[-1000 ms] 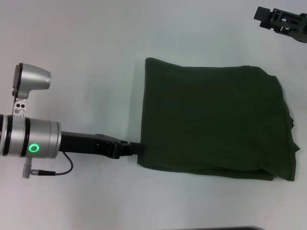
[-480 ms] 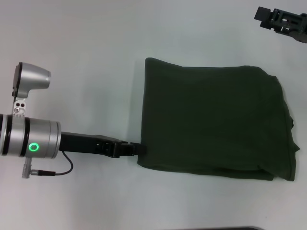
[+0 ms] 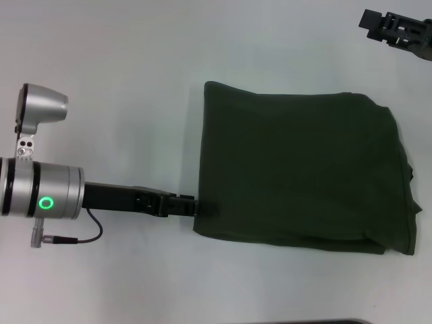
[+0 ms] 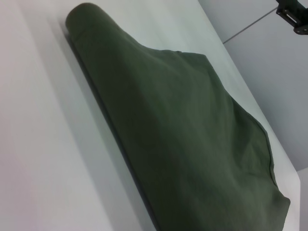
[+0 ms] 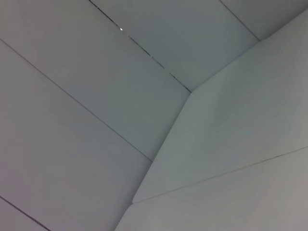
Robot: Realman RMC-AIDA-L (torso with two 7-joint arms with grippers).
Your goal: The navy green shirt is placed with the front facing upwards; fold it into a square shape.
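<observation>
At the near-left corner of the fold: the left gripper [image 3: 196,206] is reaching the shirt's edge; I cannot tell how its jaws stand.
Shirt: the navy green shirt [image 3: 304,172] is lying folded into a rough rectangle on the white table [image 3: 135,81], its print hidden.
Right gripper [image 3: 395,30]: is hanging far off, away from the cloth; its jaws are unreadable too.
Doing it well: likely squaring the edge, so it should be catching every layer and sliding low, avoiding bunching.
</observation>
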